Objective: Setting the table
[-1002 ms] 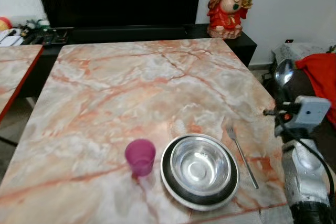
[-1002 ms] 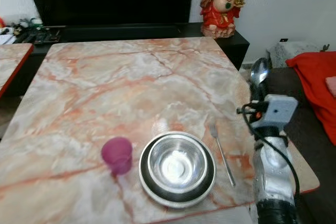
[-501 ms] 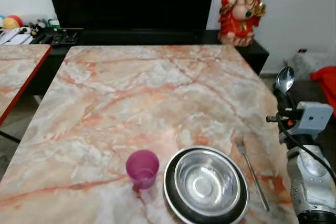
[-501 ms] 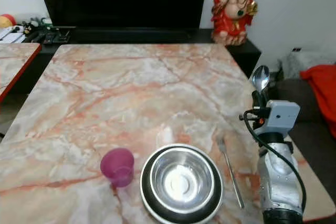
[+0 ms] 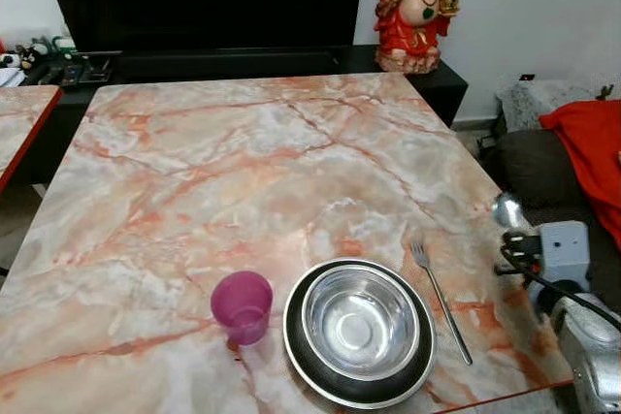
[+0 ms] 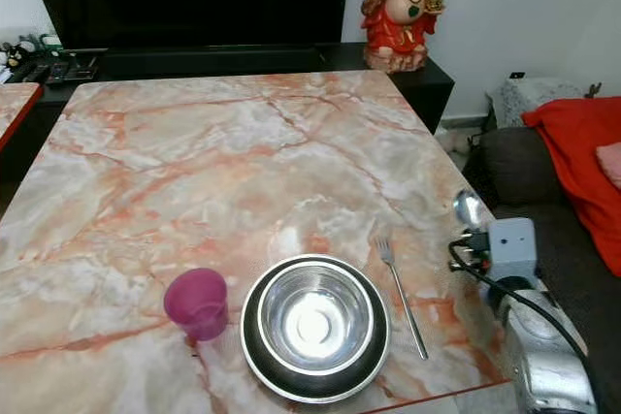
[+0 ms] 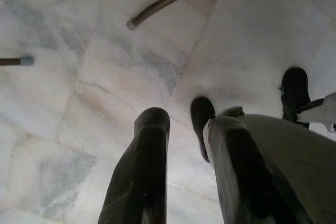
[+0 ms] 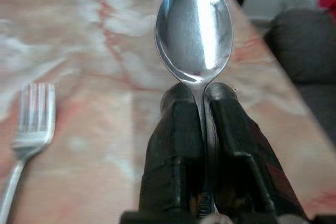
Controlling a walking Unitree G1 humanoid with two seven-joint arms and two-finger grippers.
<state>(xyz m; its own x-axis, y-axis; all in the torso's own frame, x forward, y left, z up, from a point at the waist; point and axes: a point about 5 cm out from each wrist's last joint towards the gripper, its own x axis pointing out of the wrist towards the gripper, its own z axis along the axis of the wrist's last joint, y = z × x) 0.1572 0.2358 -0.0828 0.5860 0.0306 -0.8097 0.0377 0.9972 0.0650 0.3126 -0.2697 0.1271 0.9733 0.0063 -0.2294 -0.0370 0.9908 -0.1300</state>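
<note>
The table (image 5: pixel 223 157) had a square top of pale marble veined in orange and rust, with a thin red edge showing along its near side; it stood in front of a low black cabinet, its far edge close to it. Three groups of things lay on it, all gathered toward the near edge; a translucent pink cup (image 5: pixel 242 306) stood upright on the bare marble; just beside it sat a dark round plate (image 5: pixel 301 361) carrying a shiny steel bowl (image 5: pixel 359 321); near the plate, on the side away from the cup, a steel fork (image 5: pixel 440 300) lay flat, tines pointing toward the far edge; the rest of the top was plain marble.
</note>
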